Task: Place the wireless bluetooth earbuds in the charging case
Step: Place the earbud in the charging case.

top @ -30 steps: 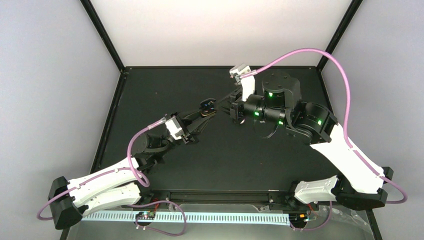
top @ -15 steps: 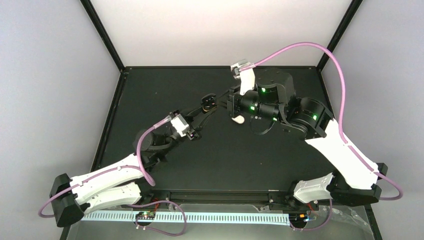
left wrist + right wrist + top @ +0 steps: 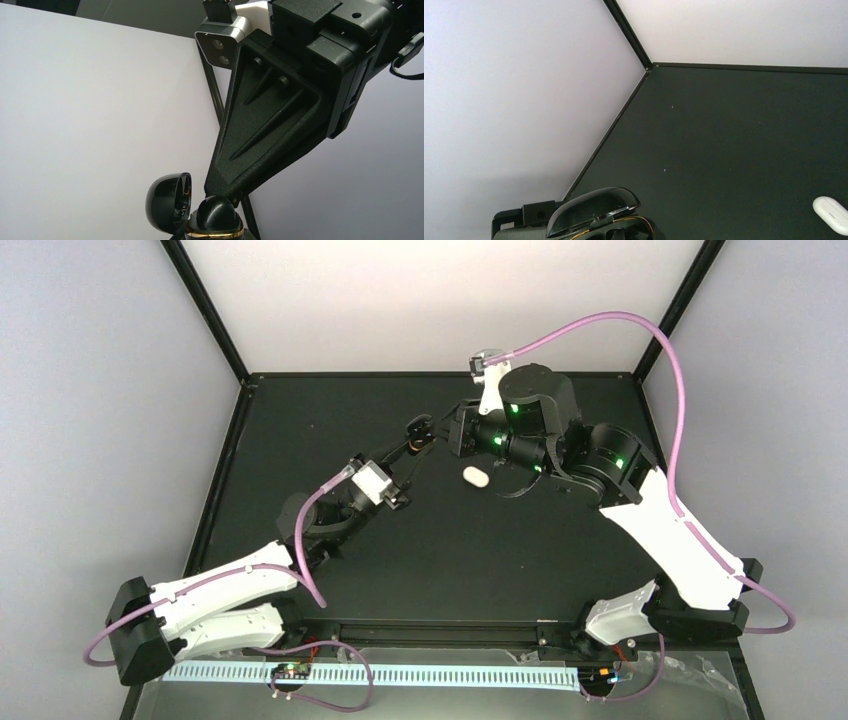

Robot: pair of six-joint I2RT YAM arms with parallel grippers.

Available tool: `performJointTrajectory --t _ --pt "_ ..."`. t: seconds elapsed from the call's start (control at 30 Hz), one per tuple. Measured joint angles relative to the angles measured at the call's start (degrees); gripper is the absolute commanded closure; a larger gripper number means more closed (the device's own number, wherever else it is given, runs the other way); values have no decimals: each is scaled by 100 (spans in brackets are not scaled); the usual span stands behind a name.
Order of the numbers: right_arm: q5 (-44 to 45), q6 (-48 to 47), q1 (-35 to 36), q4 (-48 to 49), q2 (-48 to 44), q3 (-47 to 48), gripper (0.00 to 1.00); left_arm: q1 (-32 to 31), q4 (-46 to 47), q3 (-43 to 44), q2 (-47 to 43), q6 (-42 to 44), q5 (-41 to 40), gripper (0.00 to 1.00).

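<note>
left gripper (image 3: pixel 419 430) pinching black puck (image 3: pixel 215 221), its lid flipped open | right gripper (image 3: pixel 226 192) fingers pressed together; tip touching the puck | white charging case (image 3: pixel 475 477) lying on black table (image 3: pixel 300 440), near both grippers | earbuds: can't make out

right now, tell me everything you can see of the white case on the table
The white case is a small glossy oval, pill-shaped, smooth plastic by its look, with a faint seam along it in the right wrist view. It looks shut: no dark inside shows. It lies flat around the middle of the black table, and nothing touches it.
</note>
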Motion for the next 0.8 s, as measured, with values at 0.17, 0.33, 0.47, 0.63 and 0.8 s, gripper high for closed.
performJointTrajectory --t 0.17,0.33,0.47,0.63,0.8 --pt "116 267 -33 4 22 0 99 -15 203 15 160 81 -155 98" --pt "219 437 -57 17 33 0 93 -42 457 24 343 107 -280 99" --pt "225 507 -87 66 44 0 82 -59 586 26 415 138 -358 98" --pt "-133 721 -92 175 59 0 66 -63 597 59 501 151 -588 98" --pt "-444 822 -72 273 129 4 55 -68 522 66 647 160 -697 98"
